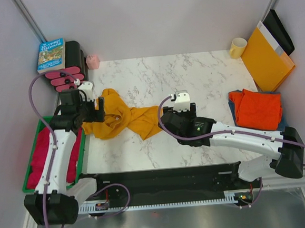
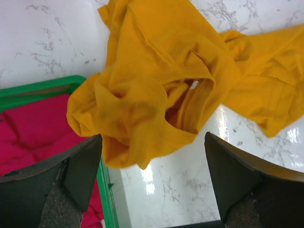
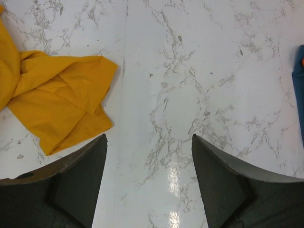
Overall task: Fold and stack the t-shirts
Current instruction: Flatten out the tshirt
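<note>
A white, grey-veined marble-look tabletop (image 1: 192,79) is filling the space between pale, plain walls, its glossy surface throwing back spots of the overhead light. The mustard-yellow soft cotton t-shirt (image 1: 121,119) is lying crumpled at the table's left-centre, bunched into loose folds with its neck opening gaping upward and one end trailing right in a flatter, creased tongue. Its left end is sitting at the rim of a green plastic crate (image 1: 84,156), which is standing on the table's left side and holding rumpled crimson cloth (image 1: 39,154).

The left gripper (image 2: 152,137) is hovering just above the bunched collar area, its dark fingers (image 2: 80,161) standing wide apart with nothing between them but the shirt below. The right gripper (image 3: 148,140) is hanging over bare marble just right of the shirt's trailing end, its fingers likewise spread and gripping nothing.

At the right edge, the bright orange-red t-shirt (image 1: 256,108) is resting folded into a neat, slightly puffy rectangle on top of the folded blue t-shirt (image 1: 231,103), whose border is peeking out at the left and front. A broad stretch of open marble is separating this stack from the yellow shirt.

Along the back, a stiff yellow-orange paper envelope (image 1: 267,57) is leaning against the right wall beside a pale yellow mug (image 1: 237,47), and a blue-covered paperback book (image 1: 51,54) is sitting in the far left corner.
</note>
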Controlling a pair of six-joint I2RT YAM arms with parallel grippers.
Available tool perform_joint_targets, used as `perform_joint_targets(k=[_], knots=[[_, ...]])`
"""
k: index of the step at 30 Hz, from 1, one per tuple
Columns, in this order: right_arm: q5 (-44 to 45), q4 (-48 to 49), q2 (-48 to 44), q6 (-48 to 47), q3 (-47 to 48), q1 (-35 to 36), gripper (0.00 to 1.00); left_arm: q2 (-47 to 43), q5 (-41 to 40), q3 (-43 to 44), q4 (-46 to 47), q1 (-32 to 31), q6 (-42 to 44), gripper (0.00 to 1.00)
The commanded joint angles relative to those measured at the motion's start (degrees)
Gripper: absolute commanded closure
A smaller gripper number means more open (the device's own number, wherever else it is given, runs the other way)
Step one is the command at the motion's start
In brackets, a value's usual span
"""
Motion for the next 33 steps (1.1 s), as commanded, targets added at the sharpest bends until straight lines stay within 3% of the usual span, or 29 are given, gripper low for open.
perform_joint_targets(k=[1, 6, 13, 18, 28, 33], knots=[[1.81, -0.93, -0.99, 1.4, -0.39, 0.22, 0.21, 8.81, -3.28, 6.01, 6.42, 1.38, 0.03, 0.11], [2.25, -0.93, -2.22, 2.46, -2.41, 0.22, 0.21, 15.94, -1.53, 10.58, 8.09, 1.74, -2.35, 0.44], [2.95, -0.93, -0.55, 0.61, -2.07, 0.13, 0.21, 24.12, -2.41, 13.92, 8.1, 1.74, -2.35, 0.42], [2.95, -0.58, 2.08, -0.27, -0.84, -0.13, 0.21, 24.21, -2.05, 13.4, 8.1, 1.74, -2.09, 0.66], [1.19, 2.14, 4.81, -2.11, 0.13, -0.66, 0.21, 19.55, -0.65, 10.85, 4.94, 1.74, -0.77, 0.65], [0.67, 2.41, 5.43, -1.94, -0.22, -0.66, 0.21, 18.24, 0.23, 7.69, 2.3, 1.74, -0.15, 0.52]])
